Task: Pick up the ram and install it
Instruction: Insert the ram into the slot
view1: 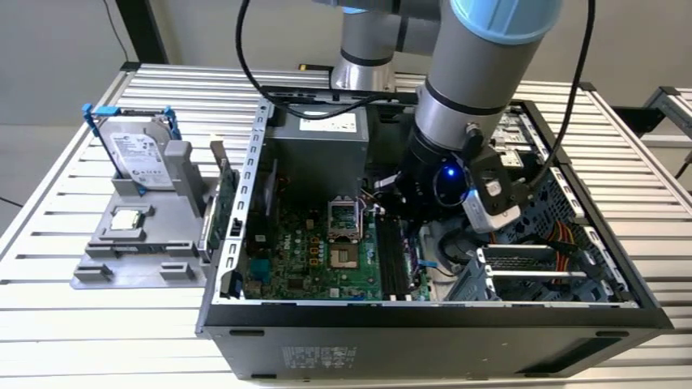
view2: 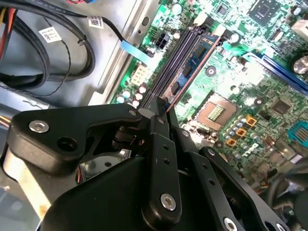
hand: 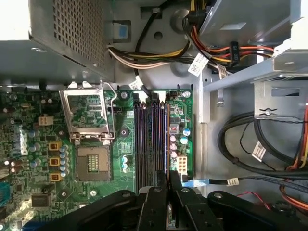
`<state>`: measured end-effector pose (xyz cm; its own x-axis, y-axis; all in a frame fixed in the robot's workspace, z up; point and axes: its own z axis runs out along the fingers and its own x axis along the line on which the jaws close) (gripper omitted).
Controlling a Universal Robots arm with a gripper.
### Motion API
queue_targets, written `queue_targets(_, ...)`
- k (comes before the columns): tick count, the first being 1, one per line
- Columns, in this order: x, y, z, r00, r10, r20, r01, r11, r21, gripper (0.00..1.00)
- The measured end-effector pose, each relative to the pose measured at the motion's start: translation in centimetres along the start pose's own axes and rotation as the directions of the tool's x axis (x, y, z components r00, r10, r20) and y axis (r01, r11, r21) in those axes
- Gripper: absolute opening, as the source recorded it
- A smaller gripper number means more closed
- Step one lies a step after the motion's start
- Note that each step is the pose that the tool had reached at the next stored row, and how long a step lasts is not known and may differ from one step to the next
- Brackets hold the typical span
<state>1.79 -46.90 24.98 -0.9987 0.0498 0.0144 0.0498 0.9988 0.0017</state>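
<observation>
Second wrist view shows the ram (view2: 192, 60) held long edge down above the black memory slots (view2: 175, 57) of the motherboard (view2: 250, 86), with the end effector (view2: 161, 108) closed on the end of the stick nearest the camera, its two dark fingers pinching the thin board from both flat sides. In the first wrist view the same fingers meet over the row of slots (hand: 151, 139), beside the empty processor socket (hand: 94, 161). In the exterior view the arm reaches down into the open computer case (view1: 433, 316) that lies on the slatted counter (view1: 65, 340). I judge the stick to be light and stiff, but thin and fragile: the chips and the gold contact edge should not be squeezed or scraped, so the hold belongs on the flat faces near the upper edge. Whether the stick is fully seated I cannot tell.
</observation>
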Motion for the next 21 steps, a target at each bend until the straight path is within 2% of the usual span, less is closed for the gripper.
queue_targets(6, -0.02, 0.00, 1.10, 1.0000, 0.000, 0.0000, 0.000, 1.0000, 0.0001, 0.00)
queue_targets(21, -0.04, 0.00, 2.64, 1.0000, 0.000, 0.0000, 0.000, 1.0000, 0.0014, 0.00)
